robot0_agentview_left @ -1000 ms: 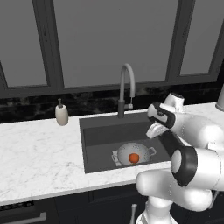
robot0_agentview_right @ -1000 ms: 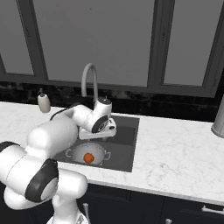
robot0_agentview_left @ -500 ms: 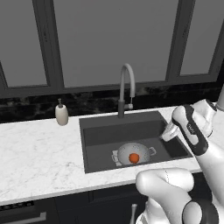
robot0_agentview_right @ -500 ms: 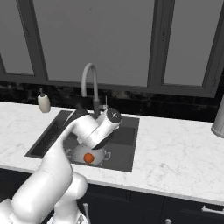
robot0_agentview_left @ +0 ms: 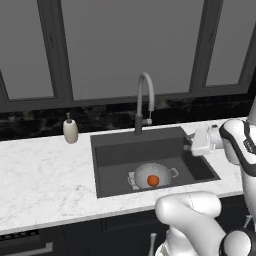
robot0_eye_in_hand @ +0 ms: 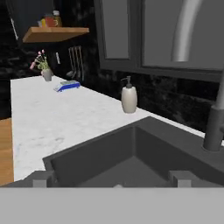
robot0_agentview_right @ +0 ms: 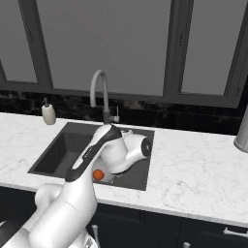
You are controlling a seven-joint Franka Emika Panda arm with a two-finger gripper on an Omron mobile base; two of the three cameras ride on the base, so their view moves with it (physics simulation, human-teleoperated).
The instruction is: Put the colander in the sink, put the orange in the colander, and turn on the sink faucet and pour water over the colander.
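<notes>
Claw first: its jaws are spread wide and grip nothing, and it hangs at the right edge of the sink, above the rim, aimed sideways across the basin.

By size from there, the white marble table runs the full width under the dark windows. Set into it is the sink, a dark grey rectangular basin. Behind the basin's back edge rises the sink faucet, a tall grey gooseneck whose spout arches forward over the basin; no stream runs from it. On the sink floor, toward the front, sits the colander, upright, its loop handles out to either side. Left of the sink, near the back wall, a beige soap dispenser stands on the table. Smallest is the orange, which lies inside the colander.
</notes>
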